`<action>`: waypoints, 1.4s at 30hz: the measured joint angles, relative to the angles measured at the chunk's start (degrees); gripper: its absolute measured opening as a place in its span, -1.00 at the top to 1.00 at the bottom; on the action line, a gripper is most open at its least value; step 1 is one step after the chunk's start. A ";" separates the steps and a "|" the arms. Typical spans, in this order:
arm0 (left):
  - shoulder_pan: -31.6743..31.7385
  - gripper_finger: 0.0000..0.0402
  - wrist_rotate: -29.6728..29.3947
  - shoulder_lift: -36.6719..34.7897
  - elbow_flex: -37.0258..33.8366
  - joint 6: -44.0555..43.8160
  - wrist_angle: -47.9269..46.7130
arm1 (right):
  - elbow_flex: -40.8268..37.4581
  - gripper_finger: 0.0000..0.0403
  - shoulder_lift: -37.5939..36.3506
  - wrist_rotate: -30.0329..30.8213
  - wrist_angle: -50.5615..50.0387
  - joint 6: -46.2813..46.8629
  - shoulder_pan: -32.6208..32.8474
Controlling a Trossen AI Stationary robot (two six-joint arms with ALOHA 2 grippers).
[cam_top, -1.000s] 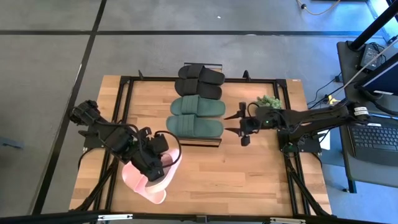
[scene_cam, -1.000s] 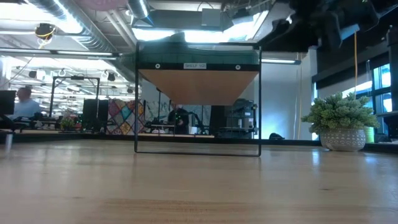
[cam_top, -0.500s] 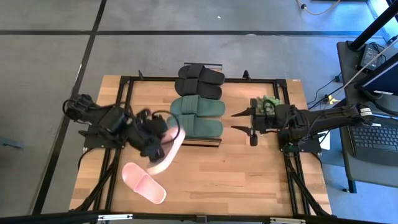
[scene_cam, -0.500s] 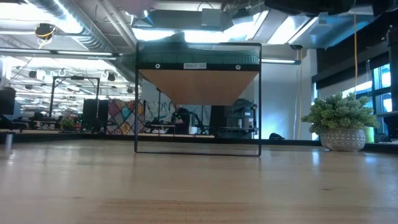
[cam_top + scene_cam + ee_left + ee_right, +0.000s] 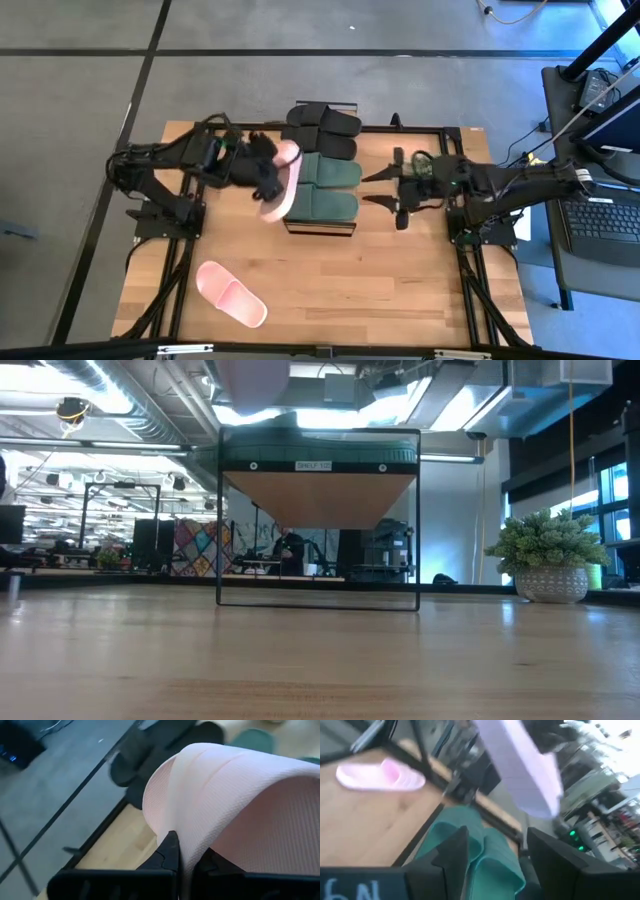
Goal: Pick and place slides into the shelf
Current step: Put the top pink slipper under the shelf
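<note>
My left gripper (image 5: pixel 264 180) is shut on one pale pink slide (image 5: pixel 280 178) and holds it in the air at the left side of the shelf (image 5: pixel 318 226). The low view shows this slide (image 5: pixel 255 374) high above the shelf (image 5: pixel 318 480). A black pair (image 5: pixel 320 130) and a dark green pair (image 5: pixel 318 186) lie on the shelf's top board. The second pink slide (image 5: pixel 232 293) rests sole down on the table near its near edge. My right gripper (image 5: pixel 368 189) is open, hovering just right of the shelf, fingers pointing at the green slides (image 5: pixel 470 850). My left gripper pinches a thin edge of the pink slide (image 5: pixel 187 837) between its two fingers (image 5: pixel 171 851); strap or sole, I cannot tell. The fingers come from the table's left side. The slide is lifted clear and tilted, standing on edge beside the shelf.
A small potted plant (image 5: pixel 430 160) stands on the table behind my right gripper and shows in the low view (image 5: pixel 550 555). Black frame rails run along the table's left and right sides. Bare tabletop (image 5: pixel 380 280) lies between the shelf and the near edge.
My left gripper has risen from the near-left part of the table, carrying one pink slide up and toward the far edge, to the shelf's left side. The slide was already held tilted on edge and has turned somewhat. The other pink slide stayed on the table.
</note>
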 joint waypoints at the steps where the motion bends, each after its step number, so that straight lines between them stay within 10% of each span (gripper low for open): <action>1: 1.30 1.00 -0.02 0.27 0.02 0.02 -0.02 | 2.93 0.00 1.87 -0.02 -3.02 -0.98 0.00; 21: 14.40 1.00 4.48 4.71 0.02 13.38 4.72 | 33.02 0.00 30.05 -3.06 -16.66 -19.61 0.59; 42: 13.34 1.00 5.05 4.70 0.02 14.55 4.73 | 37.70 0.00 33.83 -10.56 -10.35 -29.61 1.09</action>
